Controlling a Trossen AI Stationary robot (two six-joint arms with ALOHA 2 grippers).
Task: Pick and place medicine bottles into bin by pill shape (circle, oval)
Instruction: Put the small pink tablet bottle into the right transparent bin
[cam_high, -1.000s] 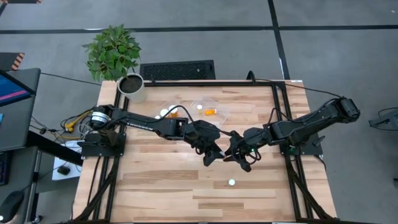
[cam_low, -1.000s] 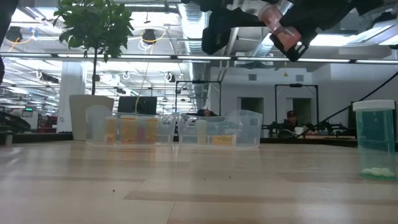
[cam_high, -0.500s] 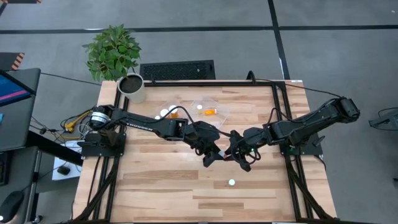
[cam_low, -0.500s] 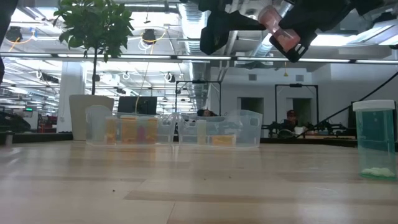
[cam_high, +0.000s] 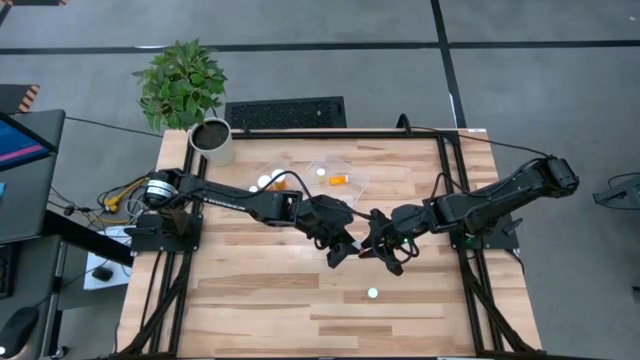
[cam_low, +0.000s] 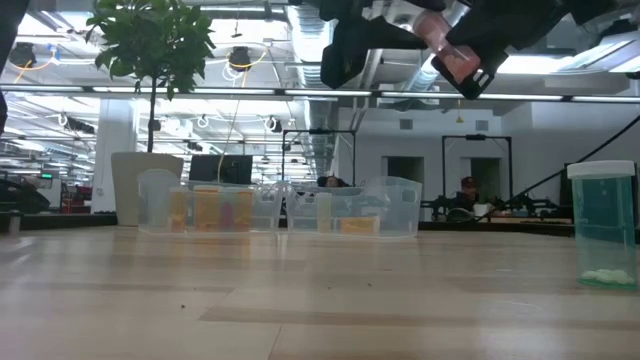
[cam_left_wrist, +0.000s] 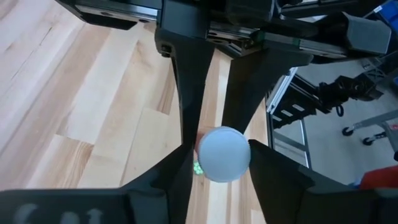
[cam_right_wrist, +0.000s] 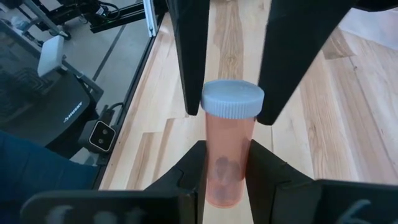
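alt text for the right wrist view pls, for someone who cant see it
An orange medicine bottle with a white cap is held above the wooden table, the right gripper clamping its body and the left gripper's dark fingers closing on the cap from the far side. Dark pills show faintly through its lower part. Beyond the table edge lies grey floor with equipment.

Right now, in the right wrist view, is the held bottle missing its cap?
No. The medicine bottle between the right gripper fingers has its white cap on, with the left gripper clamped at that cap.
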